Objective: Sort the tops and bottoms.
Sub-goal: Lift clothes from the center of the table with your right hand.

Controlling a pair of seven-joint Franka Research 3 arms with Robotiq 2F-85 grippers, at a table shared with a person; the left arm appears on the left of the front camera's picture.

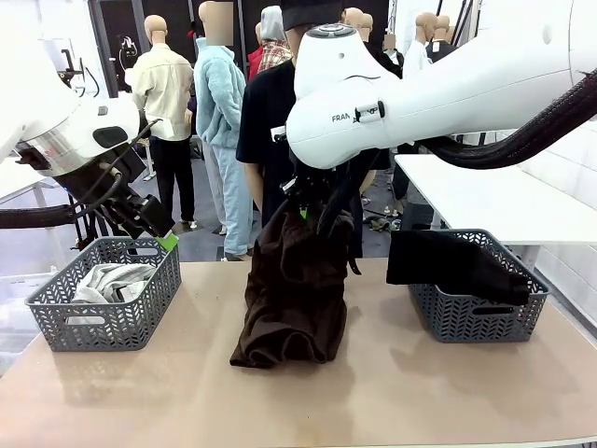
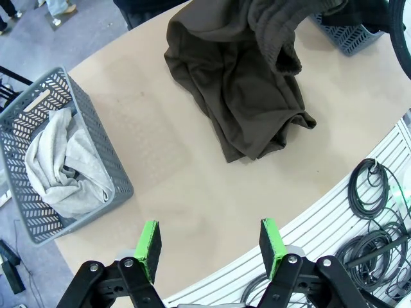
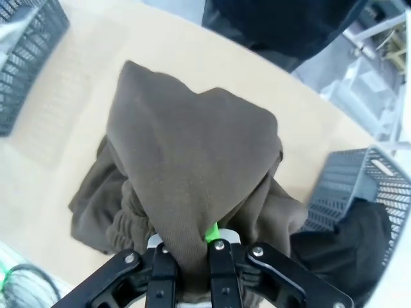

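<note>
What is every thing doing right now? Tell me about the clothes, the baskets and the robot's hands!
Brown garment: pinched at the top and lifted, its bottom bunched on the table.
Pale grey garment: crumpled in the left basket.
Black garment: draped over the right basket's rim.
Left gripper: jaws open, holding nothing.
Right gripper: jaws shut on the brown garment.
</note>
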